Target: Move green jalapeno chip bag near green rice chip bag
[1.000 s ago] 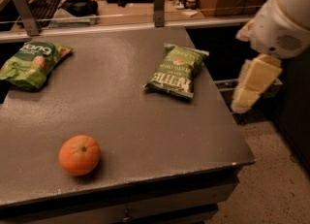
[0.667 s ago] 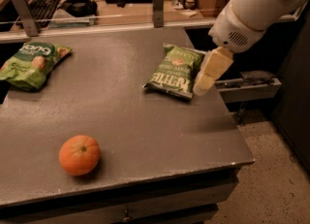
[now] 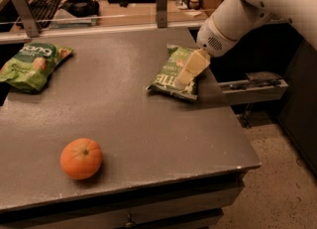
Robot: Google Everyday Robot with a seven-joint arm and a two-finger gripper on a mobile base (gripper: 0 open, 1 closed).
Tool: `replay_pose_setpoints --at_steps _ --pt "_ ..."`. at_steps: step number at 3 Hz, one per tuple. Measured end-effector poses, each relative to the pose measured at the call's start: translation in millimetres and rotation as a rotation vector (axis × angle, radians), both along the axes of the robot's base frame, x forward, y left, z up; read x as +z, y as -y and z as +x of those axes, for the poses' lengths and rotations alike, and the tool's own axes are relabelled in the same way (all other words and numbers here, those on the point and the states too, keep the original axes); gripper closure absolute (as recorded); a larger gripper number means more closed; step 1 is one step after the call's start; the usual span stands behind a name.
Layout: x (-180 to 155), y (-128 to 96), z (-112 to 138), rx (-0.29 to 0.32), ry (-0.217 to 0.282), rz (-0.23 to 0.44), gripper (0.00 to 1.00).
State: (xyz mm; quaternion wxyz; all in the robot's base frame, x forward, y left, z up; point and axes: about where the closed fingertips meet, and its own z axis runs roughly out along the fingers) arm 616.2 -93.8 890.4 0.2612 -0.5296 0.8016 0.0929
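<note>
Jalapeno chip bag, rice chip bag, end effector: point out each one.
jalapeno chip bag (image 3: 166, 78), camera view, on its white lettering.
rice chip bag (image 3: 30, 67), camera view, middle of its front.
end effector (image 3: 185, 77), camera view, its tip, over the jalapeno chip bag's right side.

You see the dark olive jalapeno chip bag lying flat by the table's right edge, the gripper over it. The bright green rice chip bag lies far left, well apart.
</note>
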Motion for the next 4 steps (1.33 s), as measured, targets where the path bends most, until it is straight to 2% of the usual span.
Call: replay_pose_setpoints --at_steps 1,2,3,4 --pt "-18.0 -6.4 23.4 -0.018 -0.022 0.045 0.00" --pt "-29.4 -9.0 37.9 -0.029 -0.046 0.087 0.18" --pt "-22.5 -13.2 39.3 -0.019 -0.044 0.129 0.41" --pt "3.0 -16.4 40.8 -0.005 -0.002 0.172 0.65"
